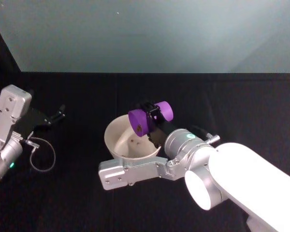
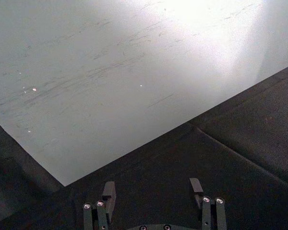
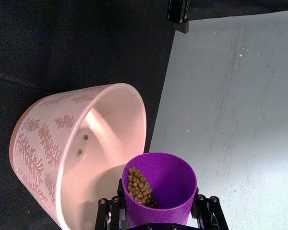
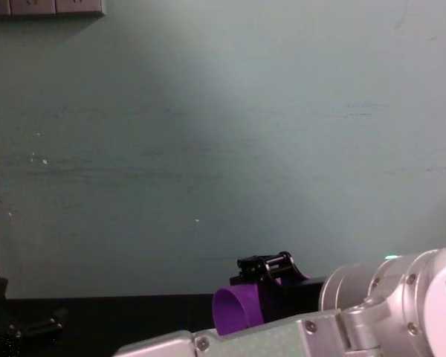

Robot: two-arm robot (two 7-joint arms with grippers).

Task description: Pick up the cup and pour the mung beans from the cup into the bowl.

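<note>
My right hand clamps the purple cup, tipped over the white bowl at its 1 o'clock rim. Most mung beans sit in the cup. Best, I judge: roll steeper, slowly, mouth inside the rim. Left hand wide, idle at 9 o'clock.

Purple cup; pinkish bowl, leaf pattern; tan beans.

R arm bent across the front, wrist rolled sideways, R gripper squeezing cup. L gripper at left, fingers apart.
</note>
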